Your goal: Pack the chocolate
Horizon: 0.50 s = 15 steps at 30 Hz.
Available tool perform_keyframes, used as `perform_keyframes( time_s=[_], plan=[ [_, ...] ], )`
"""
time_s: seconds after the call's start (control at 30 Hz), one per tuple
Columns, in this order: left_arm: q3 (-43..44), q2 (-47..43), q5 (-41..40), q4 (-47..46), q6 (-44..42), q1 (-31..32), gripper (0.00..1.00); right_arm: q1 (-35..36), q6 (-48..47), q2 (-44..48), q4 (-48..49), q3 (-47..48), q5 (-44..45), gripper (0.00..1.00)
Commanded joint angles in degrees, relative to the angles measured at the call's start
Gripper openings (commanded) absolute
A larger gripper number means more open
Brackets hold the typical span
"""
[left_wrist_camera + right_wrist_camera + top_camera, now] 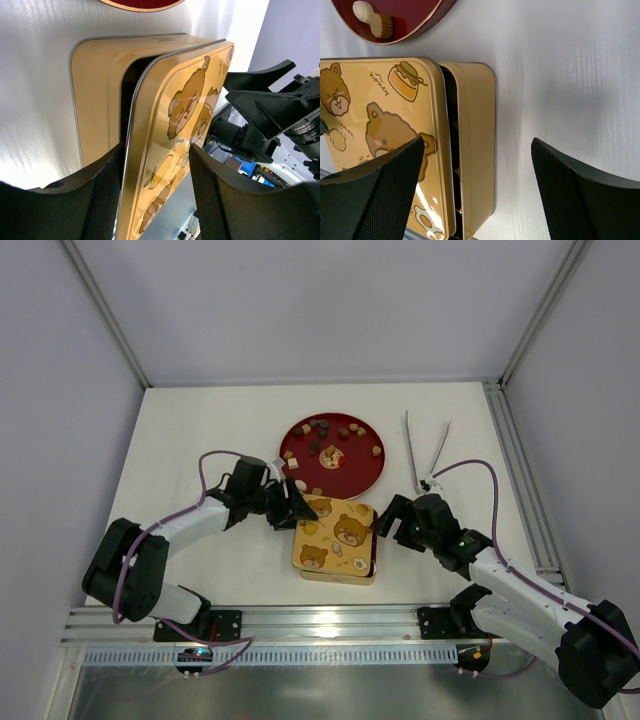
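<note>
The chocolate (328,451) lies as several small tan, dark and cream pieces on the red plate (372,475); one cream piece (375,21) shows in the right wrist view. In front of the plate stands a gold tin with a bear-printed lid (337,535). The lid (170,150) sits askew on the tin base (97,90), with a dark gap between them. My left gripper (155,152) is open and straddles the lid's left edge. My right gripper (477,144) stands open at the tin's right side, around the base wall (477,100) and touching nothing.
Metal tongs (425,450) lie on the white table to the right of the plate. Grey walls enclose the table at the back and on both sides. The arms' mounting rail (320,625) runs along the near edge.
</note>
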<state>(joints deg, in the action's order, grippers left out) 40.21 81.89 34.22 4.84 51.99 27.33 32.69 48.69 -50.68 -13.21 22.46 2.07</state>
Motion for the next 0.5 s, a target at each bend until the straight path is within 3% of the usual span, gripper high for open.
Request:
perform_keyframes(
  time_s=[0.0,0.47],
  plan=[
    [1.1,-1.55,-0.47,2.63,-1.8,-0.96,0.54,0.45,0.71,-0.3,3.19,-0.05,1.45,0.88],
    [0.58,-3.31,4.19,2.28,-2.86,-4.22,0.54,1.15,0.88,-0.74,4.25,-0.4,1.36,0.87]
  ],
)
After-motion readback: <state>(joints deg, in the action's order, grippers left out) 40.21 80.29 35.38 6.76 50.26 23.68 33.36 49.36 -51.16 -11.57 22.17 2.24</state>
